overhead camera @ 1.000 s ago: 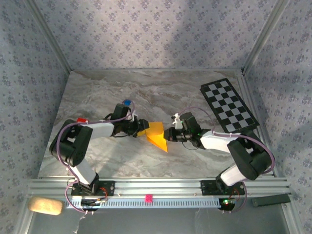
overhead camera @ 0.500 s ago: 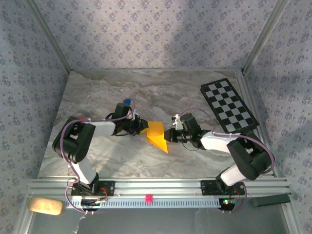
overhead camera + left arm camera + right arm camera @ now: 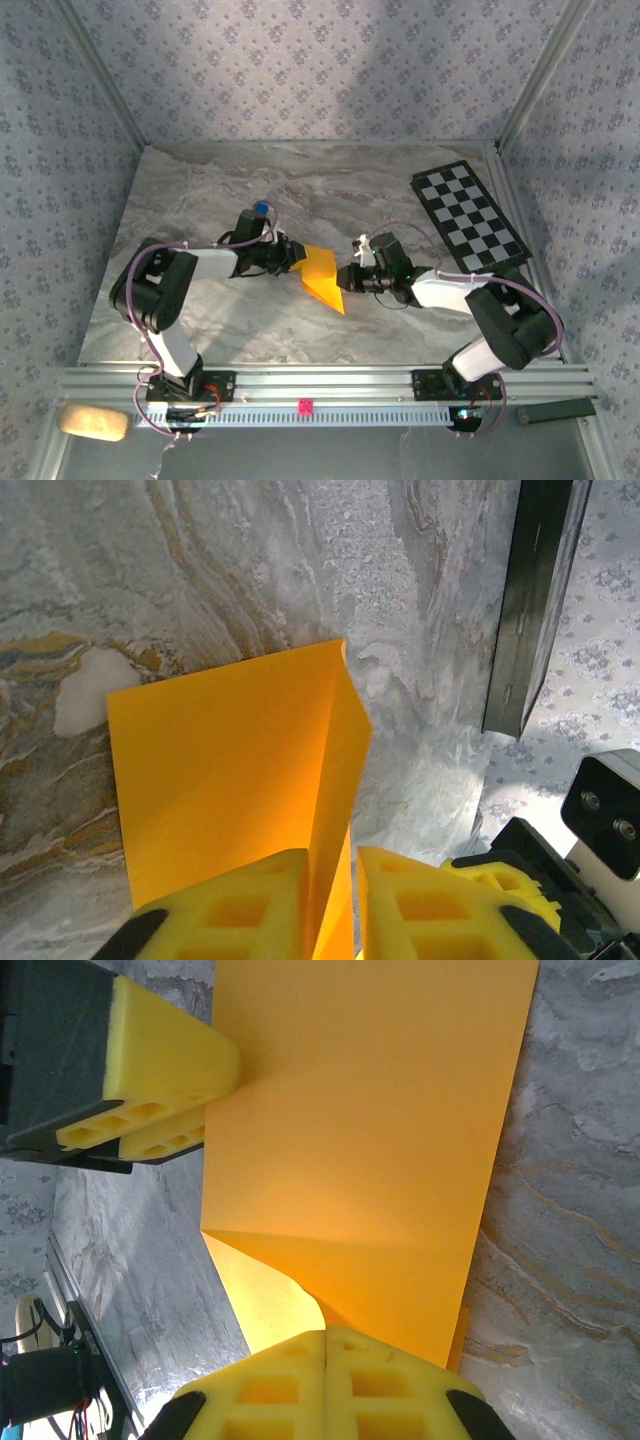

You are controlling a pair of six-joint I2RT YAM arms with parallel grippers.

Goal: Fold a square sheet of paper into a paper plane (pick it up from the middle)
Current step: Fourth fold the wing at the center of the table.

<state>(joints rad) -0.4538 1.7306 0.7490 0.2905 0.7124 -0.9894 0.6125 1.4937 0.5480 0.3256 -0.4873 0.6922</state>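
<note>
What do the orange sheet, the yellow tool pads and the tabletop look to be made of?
Sheet: thin matte paper, holding a sharp crease. Tool pads: likely soft foam or rubber, matte, with moulded hollow cells. Tabletop: grey veined marble look, perhaps a printed laminate; can't tell.

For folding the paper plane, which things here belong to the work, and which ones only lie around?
Belong to the job:
- folded orange-yellow sheet of paper
- left hand, closing on the sheet
- right hand, pinching the sheet on the opposite side

Just lying about:
- black-and-white checkered board
- tiny pink cube
- beige lump beside the near rail
</note>
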